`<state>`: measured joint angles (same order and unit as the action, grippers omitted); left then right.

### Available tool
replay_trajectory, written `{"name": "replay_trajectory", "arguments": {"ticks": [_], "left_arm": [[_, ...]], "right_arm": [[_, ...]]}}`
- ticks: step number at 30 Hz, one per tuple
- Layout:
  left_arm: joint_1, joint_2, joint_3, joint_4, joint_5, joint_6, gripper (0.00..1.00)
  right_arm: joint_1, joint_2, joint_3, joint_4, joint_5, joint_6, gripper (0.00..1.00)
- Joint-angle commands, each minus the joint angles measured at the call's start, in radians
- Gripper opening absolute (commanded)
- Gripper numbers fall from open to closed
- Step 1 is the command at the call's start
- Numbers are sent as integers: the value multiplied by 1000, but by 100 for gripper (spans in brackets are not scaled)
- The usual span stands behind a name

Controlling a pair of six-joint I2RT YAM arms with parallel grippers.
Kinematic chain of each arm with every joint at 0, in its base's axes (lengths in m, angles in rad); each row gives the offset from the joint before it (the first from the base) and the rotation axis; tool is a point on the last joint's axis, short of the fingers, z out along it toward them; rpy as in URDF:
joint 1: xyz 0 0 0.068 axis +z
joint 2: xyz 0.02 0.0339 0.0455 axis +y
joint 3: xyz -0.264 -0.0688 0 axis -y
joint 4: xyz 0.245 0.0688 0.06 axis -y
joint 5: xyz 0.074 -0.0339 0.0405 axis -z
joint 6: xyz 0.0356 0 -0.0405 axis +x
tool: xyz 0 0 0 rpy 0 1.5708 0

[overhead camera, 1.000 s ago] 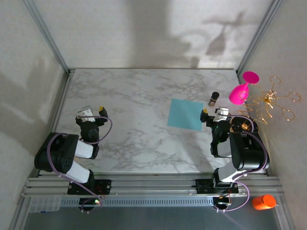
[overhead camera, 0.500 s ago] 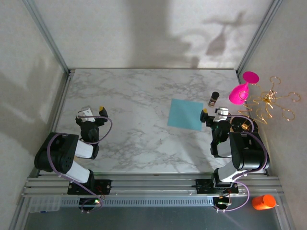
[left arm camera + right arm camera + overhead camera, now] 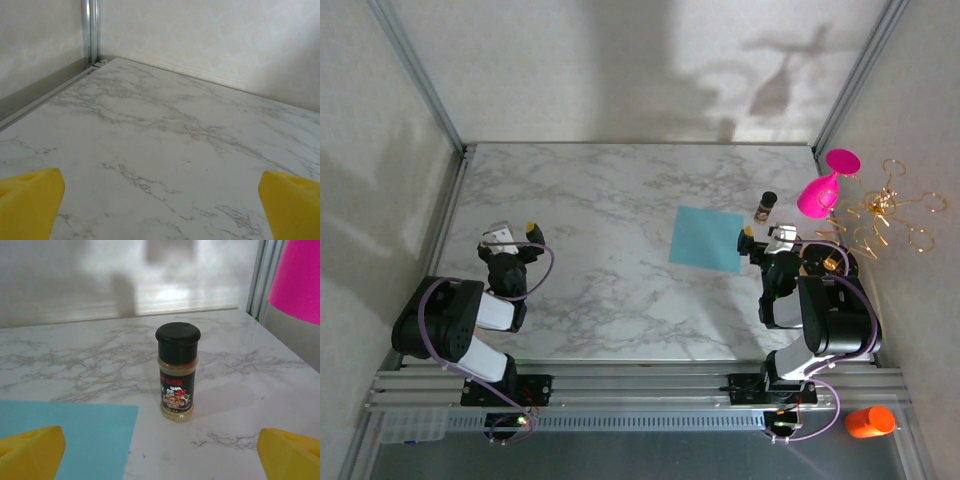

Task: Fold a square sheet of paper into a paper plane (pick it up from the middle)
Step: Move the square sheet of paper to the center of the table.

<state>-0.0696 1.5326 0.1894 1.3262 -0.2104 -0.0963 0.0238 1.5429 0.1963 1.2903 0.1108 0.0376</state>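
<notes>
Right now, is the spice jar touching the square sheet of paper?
Apart. The right wrist view shows bare marble between the spice jar and the square sheet of paper.

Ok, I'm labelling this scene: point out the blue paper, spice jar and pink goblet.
blue paper (image 3: pixel 706 239), top view, middle.
spice jar (image 3: pixel 175 387), right wrist view, label.
pink goblet (image 3: pixel 814 197), top view, bowl.

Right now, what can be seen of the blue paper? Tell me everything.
The paper is a thin, plain teal-blue square, unfolded and uncreased as far as shows, lying flat on the marble table, right of centre and turned slightly askew. Nothing grips it: the open right gripper sits at its right edge. A spice jar stands apart, just past its far right corner.
</notes>
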Motion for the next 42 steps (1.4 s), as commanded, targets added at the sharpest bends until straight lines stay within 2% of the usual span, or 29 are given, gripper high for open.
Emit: {"name": "replay_trajectory", "arguments": {"ticks": [1, 5, 9, 11, 15, 18, 21, 23, 29, 37, 42], "left_arm": [[-7, 8, 20, -1, -21, 14, 99], [-16, -47, 32, -58, -91, 1, 99], [-19, -190, 95, -280, -125, -10, 99], [-19, -262, 135, -402, -143, -64, 99], [-24, -384, 249, -696, -99, -231, 99], [-24, -413, 354, -923, -30, -348, 99], [-25, -407, 408, -1044, 64, -421, 99], [-24, -407, 414, -1061, 132, -464, 99], [-32, -373, 425, -1051, 236, -499, 99], [-56, -256, 495, -1097, 257, -522, 99], [-62, -195, 540, -1120, 303, -542, 99]], "right_arm": [[-4, 4, 8, 34, 18, 2, 99], [-4, -76, 6, -23, 30, 2, 99], [14, -212, 111, -299, 51, 8, 99], [27, -263, 178, -464, 74, 62, 99], [53, -273, 395, -910, 52, 221, 99], [95, -248, 489, -1087, -3, 288, 99], [122, -199, 572, -1237, -134, 363, 99], [154, -173, 585, -1258, -205, 402, 98], [223, -67, 604, -1214, -224, 532, 93], [261, 177, 751, -1251, -144, 565, 85], [288, 242, 782, -1271, -112, 584, 84]]}}
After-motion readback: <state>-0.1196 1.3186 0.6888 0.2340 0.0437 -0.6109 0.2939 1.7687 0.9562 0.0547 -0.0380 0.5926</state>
